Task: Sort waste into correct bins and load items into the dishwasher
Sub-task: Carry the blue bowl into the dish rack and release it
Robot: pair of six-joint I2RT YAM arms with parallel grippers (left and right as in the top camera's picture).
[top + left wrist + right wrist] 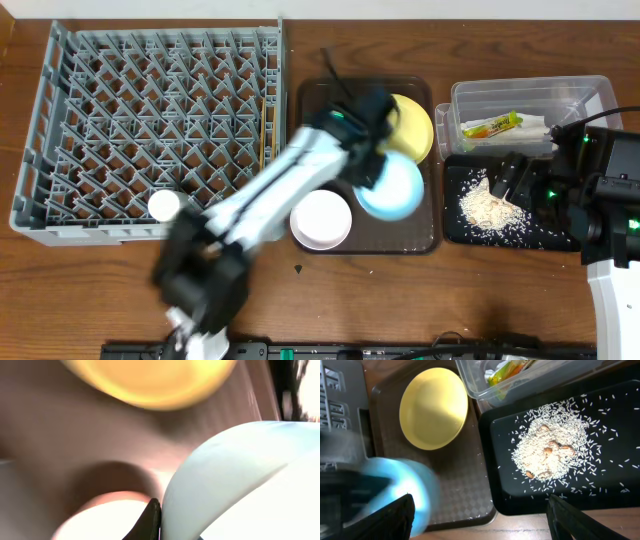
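Note:
My left gripper [367,152] reaches over the brown serving tray and is shut on the rim of the light blue bowl [392,190]. In the left wrist view one finger [153,519] presses against the bowl's wall [235,475]. The arm and bowl are motion-blurred. The yellow plate [412,122] and white bowl [321,219] lie on the same tray. The grey dish rack [120,120] holds the small white cup [163,205] and the chopsticks [265,130]. My right gripper [480,520] is open and empty above the black tray [455,228].
The brown serving tray [420,238] lies between the rack and the bins. The clear tub [470,100] holds the sachet [492,125] and the napkin [537,124]. Rice scraps [490,208] lie heaped on the black tray. My right arm [600,200] stands at the right edge.

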